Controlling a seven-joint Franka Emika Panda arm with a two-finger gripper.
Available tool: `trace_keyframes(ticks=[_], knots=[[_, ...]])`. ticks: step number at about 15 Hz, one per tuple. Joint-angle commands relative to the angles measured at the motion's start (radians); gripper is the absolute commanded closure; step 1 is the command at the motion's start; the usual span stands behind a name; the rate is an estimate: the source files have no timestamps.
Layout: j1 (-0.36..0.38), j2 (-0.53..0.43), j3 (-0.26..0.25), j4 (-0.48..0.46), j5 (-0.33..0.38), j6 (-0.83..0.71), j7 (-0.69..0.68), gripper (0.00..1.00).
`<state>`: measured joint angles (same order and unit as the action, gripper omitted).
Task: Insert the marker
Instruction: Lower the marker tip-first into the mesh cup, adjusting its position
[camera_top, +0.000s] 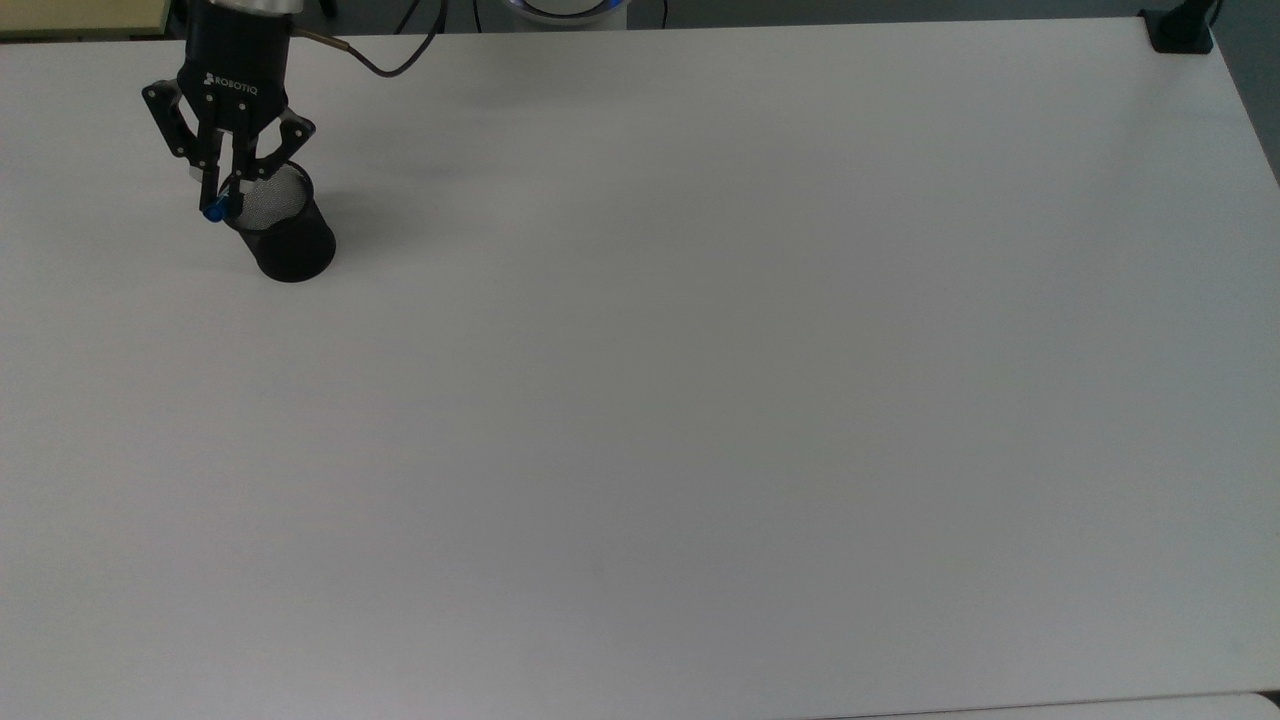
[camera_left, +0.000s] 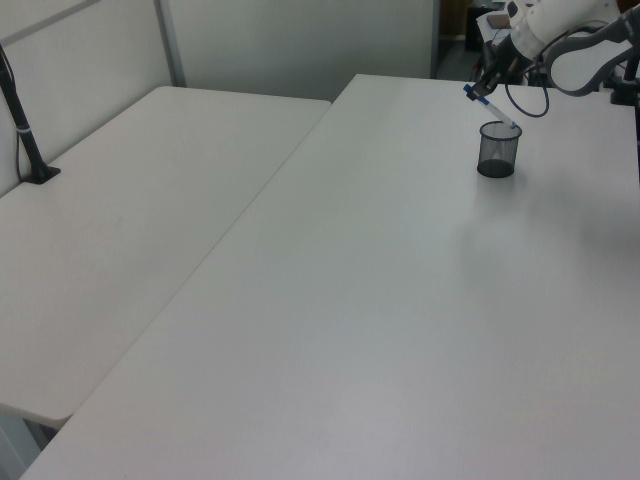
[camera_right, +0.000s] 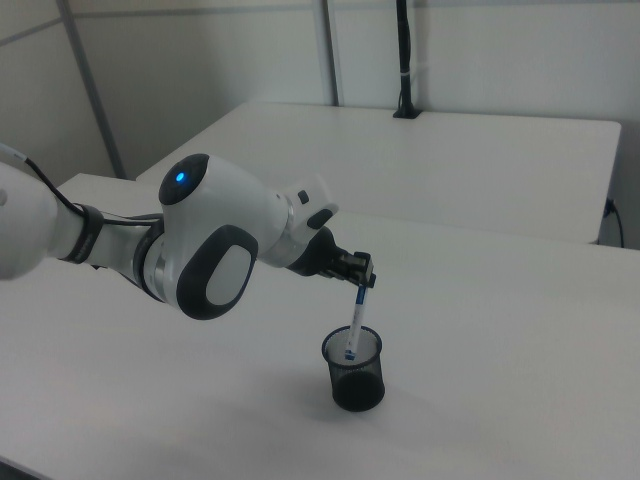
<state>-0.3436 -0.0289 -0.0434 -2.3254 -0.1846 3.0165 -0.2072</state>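
Observation:
The marker is a slim white pen with blue ends. It hangs tilted from my gripper, which is shut on its upper part. Its lower blue end sits inside the mouth of the black mesh cup. In the top view, the gripper is over the cup's left rim, and the marker's blue top end shows below the fingers. In the left view, the marker slants down from the gripper into the cup.
The cup stands near a far corner of a wide white table. A black clamp sits at the top view's far right corner. A second white table adjoins in the left view. My white arm reaches in from the right view's left.

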Motion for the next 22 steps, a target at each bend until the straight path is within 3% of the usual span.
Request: trace_keyframes(ticks=[1,6,14,17,22], knots=[[0.008,-0.011,-0.012,-0.034,-0.015,0.036,-0.014,1.00],[0.003,0.012,-0.015,-0.123,-0.012,0.252,-0.009,1.00],[-0.018,0.009,-0.016,-0.163,-0.012,0.289,-0.008,1.00],[-0.028,0.000,-0.048,-0.163,-0.012,0.289,-0.006,0.99],[-0.025,0.000,-0.058,-0.163,-0.012,0.286,-0.004,0.98]])
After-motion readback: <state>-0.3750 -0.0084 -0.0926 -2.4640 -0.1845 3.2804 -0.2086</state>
